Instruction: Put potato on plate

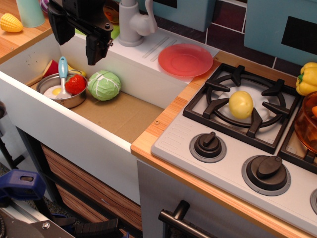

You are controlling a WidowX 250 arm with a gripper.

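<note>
The potato (241, 104), a small smooth pale-yellow egg shape, sits on the black grate of the left stove burner. The red-pink plate (185, 60) lies flat and empty on the white ledge behind the sink, left of the stove. My black gripper (95, 51) hangs over the far left of the sink, well away from both potato and plate. Its fingers point down and hold nothing; I cannot tell how far apart they stand.
In the sink lie a green cabbage (104, 85) and a metal pot (64, 91) with a strawberry, fried egg and blue spatula. A grey faucet (132, 22) stands behind. A yellow bell pepper (308, 78), orange pot (306, 121) and stove knobs (208, 146) are at the right. Corn (11, 23) lies far left.
</note>
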